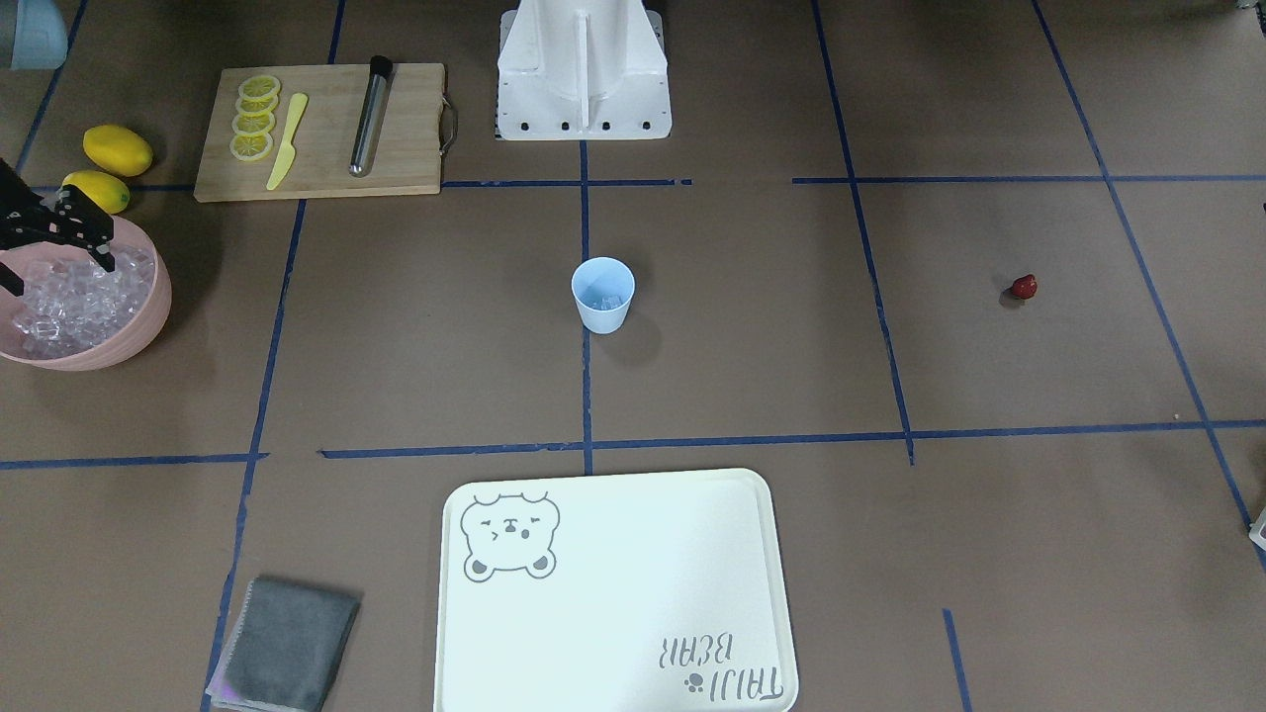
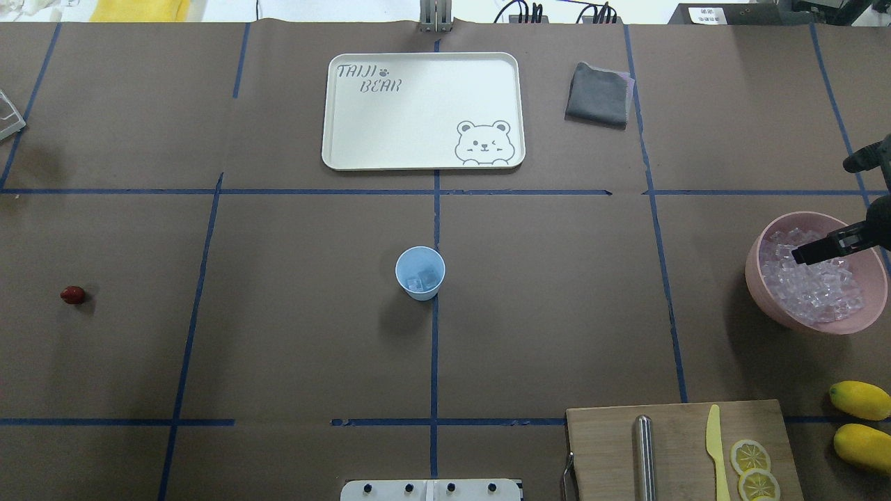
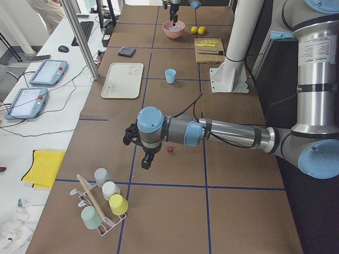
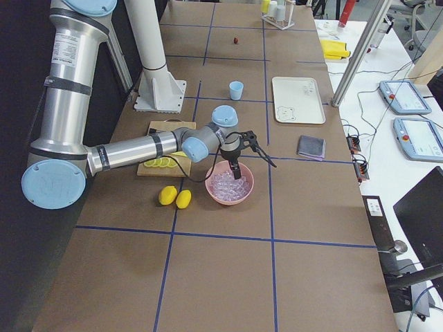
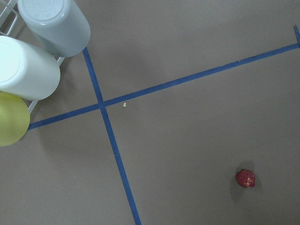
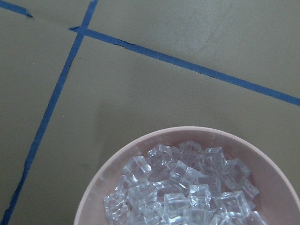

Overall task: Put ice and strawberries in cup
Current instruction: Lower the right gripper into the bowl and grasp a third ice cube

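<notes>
Right claw [image 1: 57,269]: fingers apart, hanging directly over ice [image 1: 74,302] heaped in pink bowl [image 1: 148,326].
Left claw [image 3: 145,162]: open or closed cannot be told; strawberry [image 3: 169,149] on table near it.
Cup [image 1: 602,295], some ice inside: well apart from both claws.

Pale tray [image 2: 424,118] printed "TAIJI BEAR" in grey, paw mark beside it, bear face in opposite corner
</notes>
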### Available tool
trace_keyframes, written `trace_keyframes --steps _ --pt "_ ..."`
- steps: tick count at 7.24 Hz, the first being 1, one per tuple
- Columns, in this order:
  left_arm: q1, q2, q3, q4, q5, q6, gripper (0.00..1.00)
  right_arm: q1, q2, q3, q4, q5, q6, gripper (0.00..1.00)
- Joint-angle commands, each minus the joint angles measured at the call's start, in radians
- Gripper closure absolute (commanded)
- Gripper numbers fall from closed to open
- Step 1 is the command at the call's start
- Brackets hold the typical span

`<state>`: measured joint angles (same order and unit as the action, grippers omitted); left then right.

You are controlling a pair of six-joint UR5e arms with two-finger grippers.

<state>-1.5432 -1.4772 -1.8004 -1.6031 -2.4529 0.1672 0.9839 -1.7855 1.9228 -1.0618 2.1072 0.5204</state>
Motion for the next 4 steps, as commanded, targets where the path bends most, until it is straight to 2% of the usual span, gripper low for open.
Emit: trace_keyframes --steps 1,4 --pt "0.000 0.000 0.000 0.000 0.000 0.000 0.00 -0.043 -0.015 -0.059 0.118 -0.018 0.062 0.03" --pt "0.000 -0.002 0.000 0.000 0.000 0.000 0.00 -0.054 -0.035 -0.058 0.129 -0.015 0.061 0.07"
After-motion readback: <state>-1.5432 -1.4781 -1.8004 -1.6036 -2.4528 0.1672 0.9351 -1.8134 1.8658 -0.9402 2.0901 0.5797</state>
